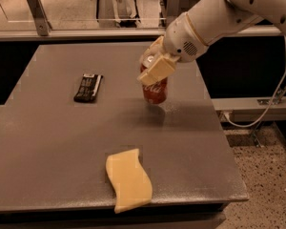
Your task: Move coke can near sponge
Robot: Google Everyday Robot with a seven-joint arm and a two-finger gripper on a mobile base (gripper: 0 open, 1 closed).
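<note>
The red coke can is at the middle right of the grey table, held upright in my gripper. The gripper comes down from the upper right and is shut on the can's upper part, with a cream pad across its front. The can seems to hang just above the table, with its shadow below it. The pale-yellow sponge lies flat at the table's front edge, well in front of the can and slightly to its left.
A flat black wrapped bar lies to the left of the can. The table's right edge runs close to the can. A metal rail runs behind the table. A white cable hangs at the right above a speckled floor.
</note>
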